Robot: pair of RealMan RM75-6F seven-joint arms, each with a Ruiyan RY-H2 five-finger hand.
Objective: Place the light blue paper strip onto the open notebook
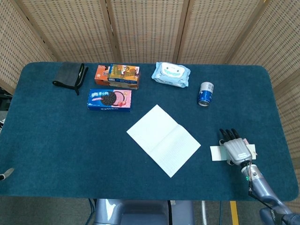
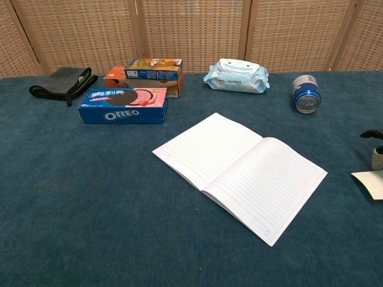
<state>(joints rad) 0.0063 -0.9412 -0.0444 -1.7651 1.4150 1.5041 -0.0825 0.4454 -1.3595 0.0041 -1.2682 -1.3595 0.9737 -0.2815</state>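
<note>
Table (image 1: 56, 154) wide, covered edge to edge in dark teal felt-like cloth, corners rounded. Behind far edge stands folding screen (image 1: 145, 28) of woven tan rattan panels in light wooden frames, panels angled to one another, closing off whole back and right side, left side only partly. Beyond table's right edge, another woven panel (image 1: 286, 70). Below near edge, grey floor (image 1: 211, 213) with short yellow stripe (image 1: 233, 212). Light even, diffuse, soft shadows only.
</note>
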